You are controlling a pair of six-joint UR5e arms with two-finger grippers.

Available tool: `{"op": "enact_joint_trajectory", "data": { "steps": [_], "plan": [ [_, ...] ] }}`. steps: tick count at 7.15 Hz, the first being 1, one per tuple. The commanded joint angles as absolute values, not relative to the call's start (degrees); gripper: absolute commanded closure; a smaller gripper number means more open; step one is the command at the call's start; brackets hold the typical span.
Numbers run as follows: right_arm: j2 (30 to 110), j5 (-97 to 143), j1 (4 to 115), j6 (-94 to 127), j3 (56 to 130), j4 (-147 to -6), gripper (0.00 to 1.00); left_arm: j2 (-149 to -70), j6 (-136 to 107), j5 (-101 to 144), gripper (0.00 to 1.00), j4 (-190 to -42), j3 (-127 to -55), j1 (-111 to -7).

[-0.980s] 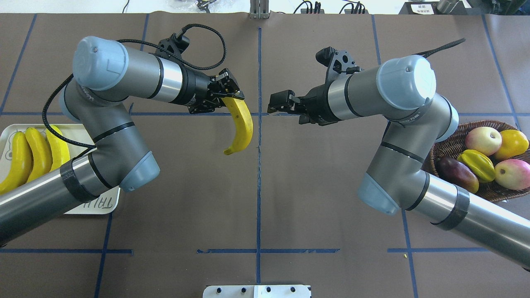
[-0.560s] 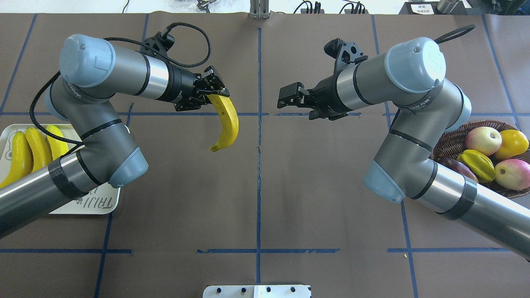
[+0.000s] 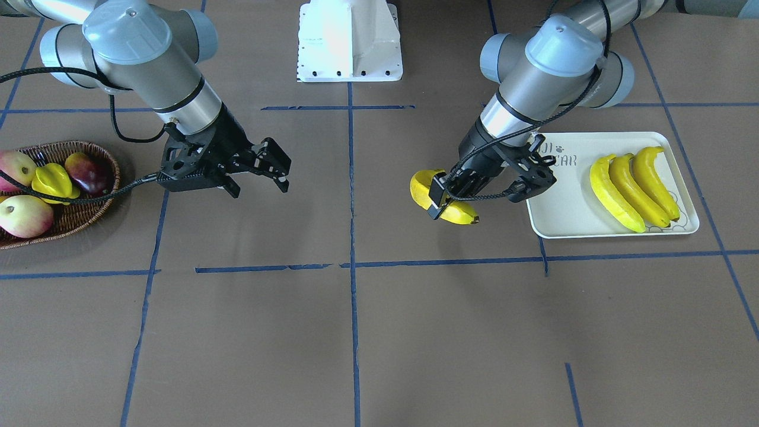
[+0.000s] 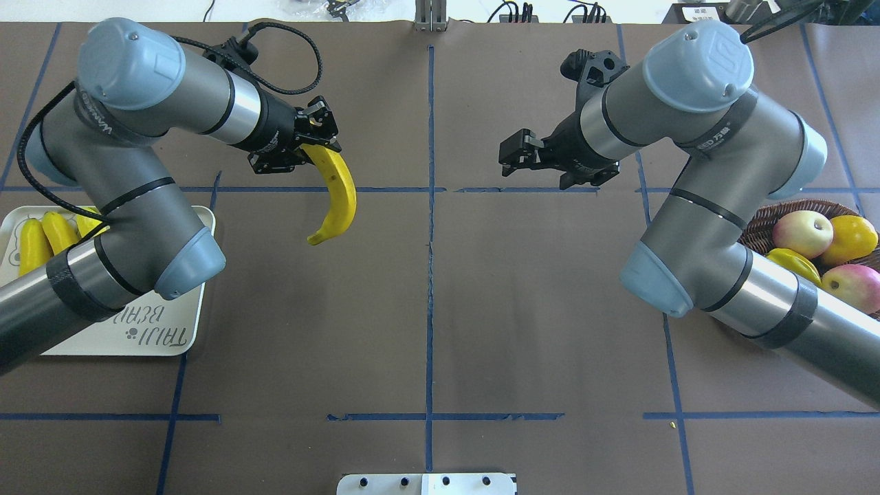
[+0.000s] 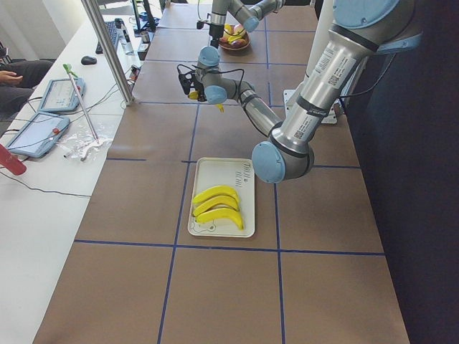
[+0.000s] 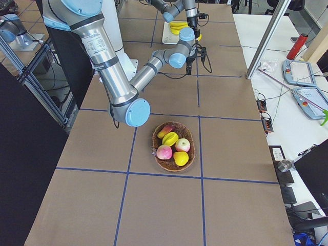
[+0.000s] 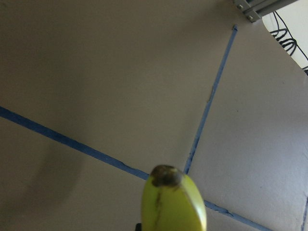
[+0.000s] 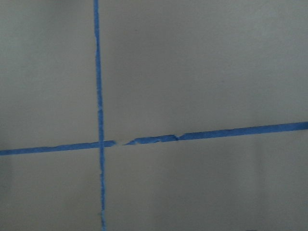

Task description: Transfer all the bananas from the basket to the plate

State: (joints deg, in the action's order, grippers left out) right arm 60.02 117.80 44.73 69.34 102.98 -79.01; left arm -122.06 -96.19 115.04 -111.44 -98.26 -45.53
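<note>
My left gripper [image 4: 317, 141] is shut on the top end of one yellow banana [image 4: 337, 196], which hangs above the table right of the plate [image 4: 161, 337]. In the front view this gripper [image 3: 445, 198] holds the banana [image 3: 422, 185] just beside the plate's [image 3: 563, 204] edge. Three bananas [image 3: 631, 187] lie side by side on the plate. The left wrist view shows the held banana's dark tip [image 7: 168, 199]. My right gripper [image 4: 510, 155] is open and empty over mid table, also seen in the front view [image 3: 278, 169]. The wicker basket [image 4: 756, 234] shows no banana.
The basket [image 3: 83, 207] holds a starfruit [image 3: 53, 181], red-and-cream fruits [image 3: 24, 216] and a dark purple fruit [image 3: 89, 172]. Blue tape lines [image 8: 98, 96] cross the brown table. A white base [image 3: 350, 41] stands at the robot's side.
My left arm has carried the banana leftward toward the plate. My right arm has drawn back to the right and stays open and empty.
</note>
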Motion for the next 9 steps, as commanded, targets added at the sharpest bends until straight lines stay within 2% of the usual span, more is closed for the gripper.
{"op": "enact_joint_trajectory", "data": {
  "steps": [1,4,5,7,9],
  "plan": [
    [60.2,117.86,47.45,61.56,103.98,-88.39,0.0,-120.77,-86.54,114.87,1.0,-91.15,-106.75,-45.97],
    [60.91,118.04,53.32,47.95,104.5,-97.27,0.0,-120.59,-69.85,115.05,1.0,-69.68,-111.88,-45.97],
    [61.69,118.21,55.96,42.25,104.5,-99.03,0.0,-120.06,-63.09,115.14,1.0,-67.61,-111.97,-46.4],
    [67.03,124.32,63.59,28.11,104.77,-99.32,0.0,-113.75,-56.88,116.27,1.0,-69.86,-112.5,-47.45],
    [71.87,128.57,70.29,16.22,104.59,-99.14,0.0,-105.78,-58.09,120.31,1.0,-79.66,-112.41,-47.9]
  ]
}}
